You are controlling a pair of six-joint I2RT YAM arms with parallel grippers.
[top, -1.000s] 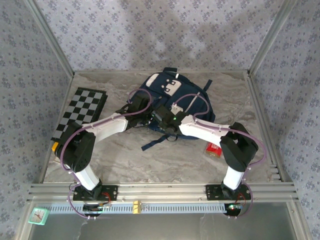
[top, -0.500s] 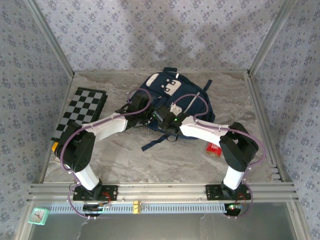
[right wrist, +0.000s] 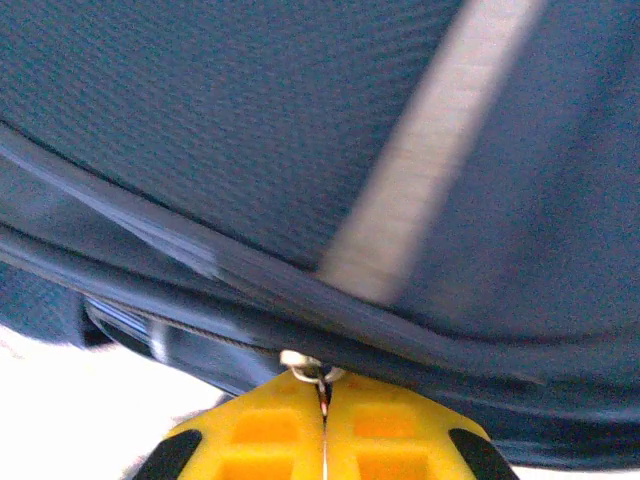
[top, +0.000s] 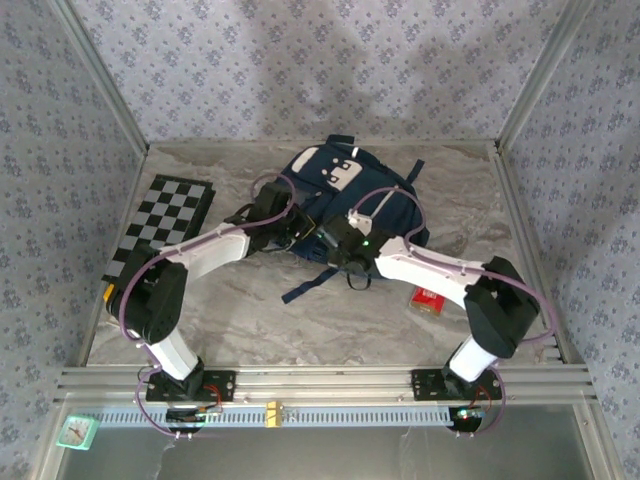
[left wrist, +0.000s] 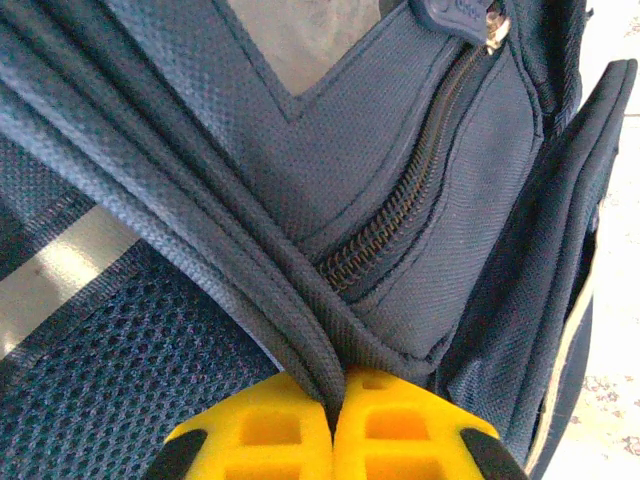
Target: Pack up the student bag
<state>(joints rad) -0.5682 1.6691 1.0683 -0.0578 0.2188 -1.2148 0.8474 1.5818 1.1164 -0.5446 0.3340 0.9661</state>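
A chessboard (top: 160,222) is lying along the tabletop's (top: 250,320) left edge. The left gripper (left wrist: 335,405) is pinching a piped seam (left wrist: 250,290) of the bag (top: 318,190), its yellow fingers (left wrist: 270,430) pressing together on the fabric beside a zipper (left wrist: 400,215). The bag is lying mid-tabletop, toward the far edge. The right gripper (right wrist: 323,400) is clamping a small metal ring (right wrist: 303,364) at the bag's near side. A red box (top: 428,299) is sitting near the right edge.
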